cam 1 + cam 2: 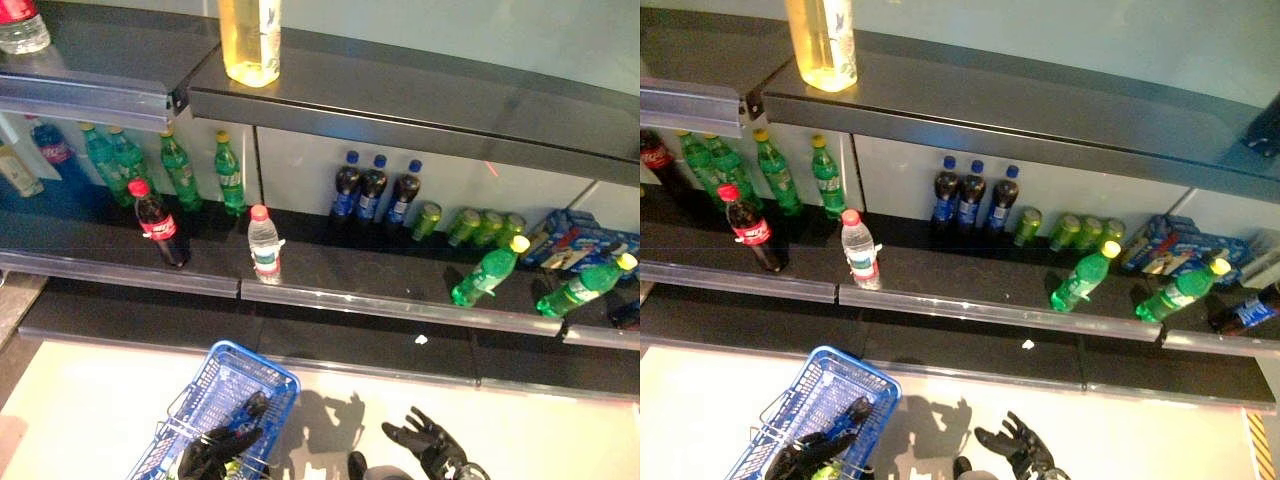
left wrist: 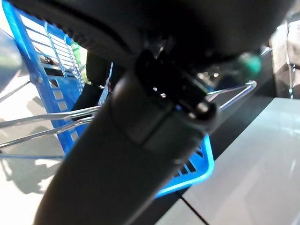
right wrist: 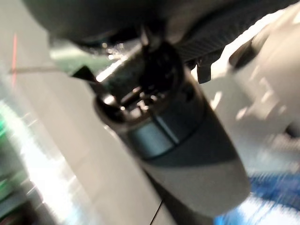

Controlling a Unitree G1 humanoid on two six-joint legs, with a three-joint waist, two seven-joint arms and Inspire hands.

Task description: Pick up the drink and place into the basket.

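No print on any bottle (image 1: 264,244) label or shelf (image 1: 380,304) is legible.

robot hand (image 2: 140,117) fills view, blue basket (image 2: 47,61) with wire handles behind

One blue plastic wire-handled basket (image 1: 235,385). Three dark cola bottles with blue caps and labels (image 1: 372,187) stand in a row. One dark cola bottle with a red cap (image 1: 160,224), one clear water bottle with a red cap (image 1: 264,243). Two green bottles with yellow caps stand upright (image 1: 488,273) (four more green ones do too (image 1: 180,170)). One tall yellow-liquid bottle (image 1: 250,40) up top.
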